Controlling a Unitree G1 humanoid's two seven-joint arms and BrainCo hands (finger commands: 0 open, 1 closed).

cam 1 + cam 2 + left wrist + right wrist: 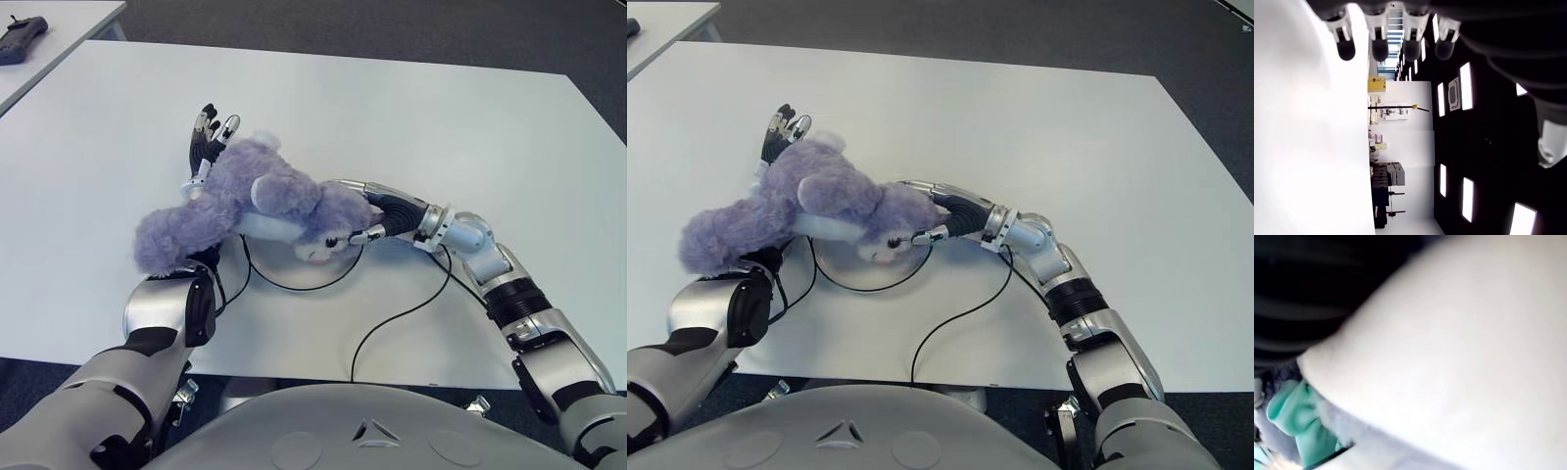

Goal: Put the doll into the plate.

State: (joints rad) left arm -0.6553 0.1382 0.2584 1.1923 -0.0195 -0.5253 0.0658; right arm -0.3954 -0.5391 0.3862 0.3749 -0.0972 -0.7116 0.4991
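Note:
A fluffy purple doll with a white muzzle lies slanted across my left hand. Its head hangs over the white plate, whose dark rim line shows just below it. The left hand's fingers stick out straight beyond the doll's far side, spread and curled on nothing. My right hand reaches in from the right and rests open against the doll's head, one finger over the top and the thumb by the face. White and teal fabric fills the right wrist view at very close range.
A black cable loops over the white table from the right wrist toward the near edge. A dark device lies on a second table at the far left. Dark floor lies beyond the far edge.

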